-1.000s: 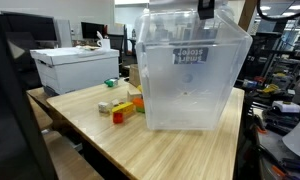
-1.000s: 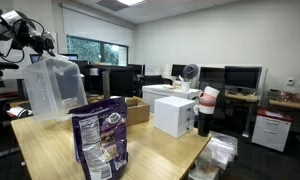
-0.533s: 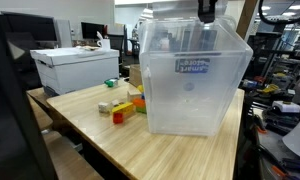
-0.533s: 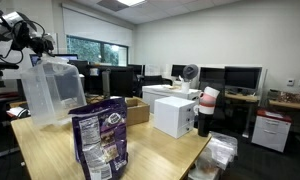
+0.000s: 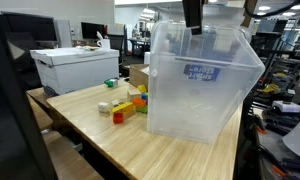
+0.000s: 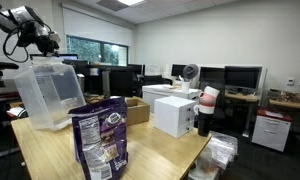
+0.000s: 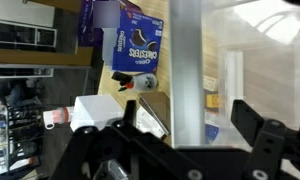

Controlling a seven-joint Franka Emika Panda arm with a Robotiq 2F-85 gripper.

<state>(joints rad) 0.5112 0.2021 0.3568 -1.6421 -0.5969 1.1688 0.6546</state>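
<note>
The clear plastic bin (image 5: pixel 195 100) sits on the wooden table (image 5: pixel 95 135) and is tilted, not upright: its open top leans away from the blocks in an exterior view. In an exterior view (image 6: pixel 48 95) it also leans, with the lower edge near the table (image 6: pixel 45 150); whether the base lies flat cannot be told. A label (image 5: pixel 201 72) with blue lettering is on the bin's side wall.

The gripper (image 5: pixel 193 27) is at the bin's top rim and comes in from above. In the wrist view the gripper (image 7: pixel 198 128) has its jaws spread wide, one dark finger on each side of the bin's wall (image 7: pixel 187 70), which runs between them. No clear pinch is visible and the fingers look apart from the plastic. In an exterior view the gripper (image 6: pixel 47 44) is just above the bin's rim.

Just beside the bin's base is a cluster of small colored blocks (image 5: pixel 122 108), with a green block (image 5: pixel 110 83) a bit further off. A white box (image 5: pixel 75 68) sits at the far end of the table. A dark snack bag (image 6: pixel 100 142) stands upright near the table's front edge, well apart from the bin, and a cardboard box (image 6: pixel 136 108) is behind it.
</note>
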